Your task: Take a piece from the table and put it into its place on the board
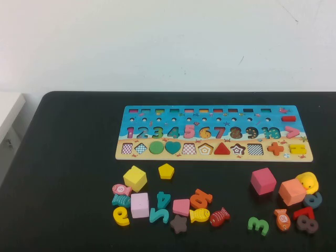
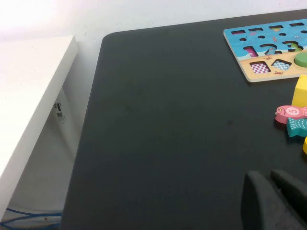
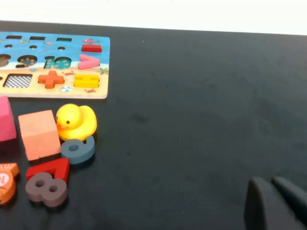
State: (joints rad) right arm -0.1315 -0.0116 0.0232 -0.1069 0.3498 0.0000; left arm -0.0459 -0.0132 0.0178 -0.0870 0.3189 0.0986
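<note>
The puzzle board [image 1: 210, 157] lies at the far middle of the black table, with some number and shape slots empty. Loose pieces lie in front of it: a yellow pentagon [image 1: 166, 170], a brown star [image 1: 179, 224], a teal 4 [image 1: 163, 199], a green 3 [image 1: 259, 226], a red 7 [image 1: 304, 212] and a brown 8 [image 1: 307, 224]. My left gripper [image 2: 267, 176] is shut and empty over bare table left of the pieces. My right gripper [image 3: 269, 181] is shut and empty over bare table right of the pieces. Neither gripper shows in the high view.
Blocks stand among the pieces: a yellow cube [image 1: 135, 178], a magenta cube [image 1: 263, 180], a salmon cube [image 1: 292, 191] and a yellow duck [image 1: 308, 181]. Several fish pieces lie there, such as a red one [image 1: 219, 216]. A white shelf [image 2: 29, 86] stands beside the table's left edge.
</note>
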